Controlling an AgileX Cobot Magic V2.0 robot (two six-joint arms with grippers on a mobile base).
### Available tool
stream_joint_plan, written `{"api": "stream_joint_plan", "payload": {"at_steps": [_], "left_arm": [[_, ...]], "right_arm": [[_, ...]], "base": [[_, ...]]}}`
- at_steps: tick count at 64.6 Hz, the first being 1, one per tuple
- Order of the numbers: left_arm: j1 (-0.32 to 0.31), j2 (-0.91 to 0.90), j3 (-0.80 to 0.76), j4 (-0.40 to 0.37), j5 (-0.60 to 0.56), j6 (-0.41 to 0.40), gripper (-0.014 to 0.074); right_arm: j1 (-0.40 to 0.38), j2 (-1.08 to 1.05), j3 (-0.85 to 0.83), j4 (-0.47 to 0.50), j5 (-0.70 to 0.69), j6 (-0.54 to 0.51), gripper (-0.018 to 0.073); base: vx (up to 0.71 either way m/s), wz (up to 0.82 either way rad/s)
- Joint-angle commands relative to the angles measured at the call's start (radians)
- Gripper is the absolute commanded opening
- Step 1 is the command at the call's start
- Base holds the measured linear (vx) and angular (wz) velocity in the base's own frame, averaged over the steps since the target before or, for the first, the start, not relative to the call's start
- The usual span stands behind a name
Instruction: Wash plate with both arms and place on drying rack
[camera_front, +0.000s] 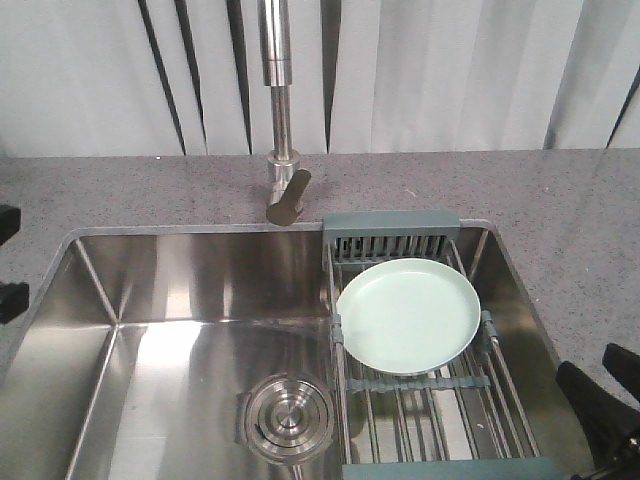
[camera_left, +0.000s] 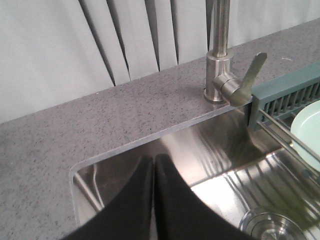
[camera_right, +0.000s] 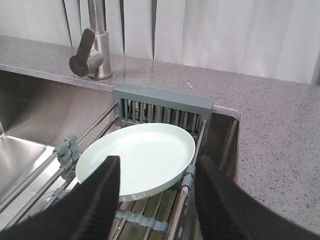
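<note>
Plate (camera_front: 408, 314) lies flat on the drying rack (camera_front: 392, 228) rods, right side of the sink (camera_front: 150, 290), centre-right in the front view, just below the rack's slotted end.

Right claw (camera_right: 155, 192) is spread wide and empty; in the right wrist view the plate sits dead ahead, its near rim lined up between the 2 fingers (camera_right: 97, 200). The plate is round, so no long axis to align to.

Left claw (camera_left: 154, 200) is pinched nearly closed, empty, low in its frame over the sink's left part; plate only clips that frame's right edge.

Judgement: right arm is far nearer, but it keeps still, as the plate is already on the rack.
</note>
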Motion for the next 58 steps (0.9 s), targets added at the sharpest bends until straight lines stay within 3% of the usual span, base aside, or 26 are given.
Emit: {"api": "stream_joint_plan", "payload": {"at_steps": [1, 18, 26, 58], "left_arm": [[0.002, -0.076, 0.046, -0.028, -0.105, -0.01, -0.0006], [0.002, -0.252, 0.233, -0.03, -0.145, -0.01, -0.0006], [0.002, -0.323, 0.297, -0.073, -0.145, -0.01, -0.0006], [0.002, -0.584, 0.448, -0.125, -0.084, -0.01, -0.0006]], "right_arm": [[0.0, 0.004, -0.026, -0.01, -0.077, -0.002, 0.0347], [0.0, 0.004, -0.026, -0.01, -0.077, -0.002, 0.0347], [0.0, 0.004, -0.026, -0.01, -0.077, -0.002, 0.0347], [0.0, 0.004, -0.026, -0.01, -0.077, -0.002, 0.0347]], "base": [[0.0, 0.0], [0.0, 0.0], [0.0, 0.0], [0.0, 0.0]]}}
